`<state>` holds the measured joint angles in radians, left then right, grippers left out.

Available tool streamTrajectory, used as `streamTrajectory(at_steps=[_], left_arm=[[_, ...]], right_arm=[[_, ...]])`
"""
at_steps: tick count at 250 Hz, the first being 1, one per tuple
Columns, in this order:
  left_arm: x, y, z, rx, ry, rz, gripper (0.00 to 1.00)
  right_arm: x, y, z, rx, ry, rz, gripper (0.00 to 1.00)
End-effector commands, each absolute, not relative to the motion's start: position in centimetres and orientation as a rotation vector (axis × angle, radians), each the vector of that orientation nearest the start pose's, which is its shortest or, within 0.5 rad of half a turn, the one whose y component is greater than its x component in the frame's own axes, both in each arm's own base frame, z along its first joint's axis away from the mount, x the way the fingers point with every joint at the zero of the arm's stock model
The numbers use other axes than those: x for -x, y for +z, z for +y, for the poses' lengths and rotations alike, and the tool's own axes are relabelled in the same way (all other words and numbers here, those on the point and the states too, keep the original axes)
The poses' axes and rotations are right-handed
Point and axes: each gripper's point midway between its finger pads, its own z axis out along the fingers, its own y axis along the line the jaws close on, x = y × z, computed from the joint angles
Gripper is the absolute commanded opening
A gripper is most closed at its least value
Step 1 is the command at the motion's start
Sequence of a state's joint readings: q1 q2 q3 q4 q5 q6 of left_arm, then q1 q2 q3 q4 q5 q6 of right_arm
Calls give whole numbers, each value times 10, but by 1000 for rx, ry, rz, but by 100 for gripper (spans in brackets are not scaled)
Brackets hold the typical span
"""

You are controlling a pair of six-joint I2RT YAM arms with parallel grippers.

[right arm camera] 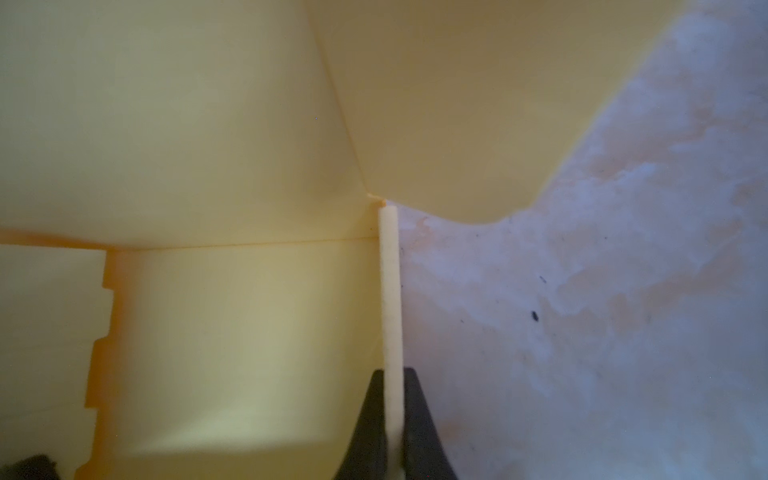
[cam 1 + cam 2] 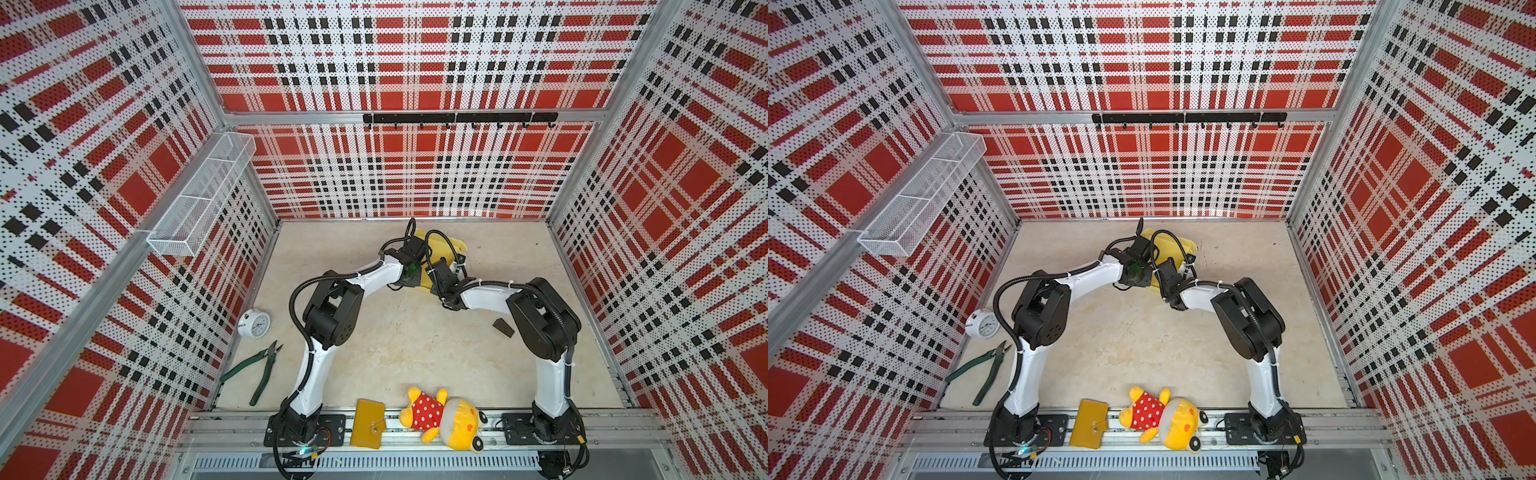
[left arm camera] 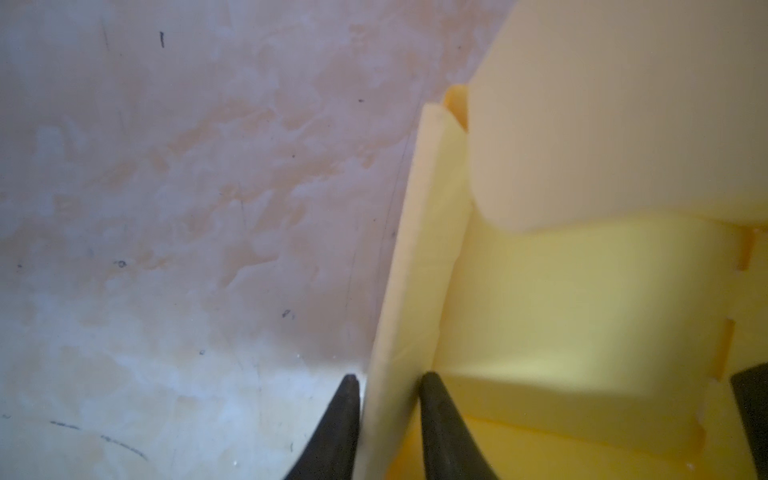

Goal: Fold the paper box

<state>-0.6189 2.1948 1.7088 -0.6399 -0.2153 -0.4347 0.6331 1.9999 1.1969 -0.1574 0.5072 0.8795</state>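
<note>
While the paper box [image 2: 448, 249] sits half-formed at the far middle of the counter [image 2: 395, 340], well apart from the clutter along the near edge, both your arms are on it, and the risk lies in how unevenly they hold it. Your right claw [image 1: 392, 372] is pressed together on the top edge of the right side wall [image 1: 390, 291], pinching the thin card. Your left claw [image 3: 392, 378] is only slightly spread, its fingertips [image 3: 432, 399] astride the left side wall [image 3: 415, 249] with a sliver of daylight on the outer side, so I judge that wall is not gripped. If you pull or twist with the right arm, the light box will likely slide or swing on the smooth counter, since nothing pins the other side. The left wall looks to lean and could spring flat, undoing the fold. Lift the left claw carelessly and a fingertip may snag it. The tall rear panel [image 3: 623, 104] overhangs the tray; brushing it could crease it off its score line.
</note>
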Motion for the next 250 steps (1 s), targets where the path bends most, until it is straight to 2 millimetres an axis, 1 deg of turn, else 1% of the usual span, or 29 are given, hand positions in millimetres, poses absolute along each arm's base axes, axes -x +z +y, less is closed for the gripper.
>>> streamTrajectory(at_steps=[1, 19, 42, 64, 90, 129, 138, 153, 165, 189, 202, 238, 250], left_arm=[[-451, 88, -286, -205, -130, 2567, 34], [-453, 98, -286, -209, -138, 2547, 36], [-455, 107, -284, -210, -155, 2534, 38], [-458, 108, -283, -211, -176, 2533, 40], [-461, 109, -282, -206, -213, 2537, 40], [-464, 115, -286, -244, -314, 2529, 36], [-465, 116, -285, -248, -329, 2527, 33], [-466, 117, -283, -243, -337, 2525, 27], [-468, 118, -283, -243, -366, 2524, 25], [-469, 117, -281, -246, -386, 2525, 25], [-471, 116, -282, -254, -409, 2524, 28], [-477, 113, -281, -254, -430, 2529, 29], [-479, 116, -283, -259, -447, 2525, 30]], right_arm=[[-444, 49, 237, -499, 195, 2270, 0], [-444, 49, 236, -502, 194, 2270, 0], [-444, 49, 236, -502, 194, 2271, 0], [-444, 48, 237, -501, 196, 2273, 0], [-444, 49, 237, -499, 195, 2274, 0], [-445, 49, 237, -500, 194, 2274, 0], [-445, 49, 238, -498, 196, 2274, 0], [-445, 49, 237, -499, 196, 2273, 0], [-445, 48, 238, -499, 196, 2275, 0], [-445, 48, 237, -498, 195, 2276, 0], [-445, 49, 238, -498, 197, 2275, 0], [-445, 48, 238, -497, 196, 2277, 0], [-444, 48, 238, -497, 197, 2277, 0]])
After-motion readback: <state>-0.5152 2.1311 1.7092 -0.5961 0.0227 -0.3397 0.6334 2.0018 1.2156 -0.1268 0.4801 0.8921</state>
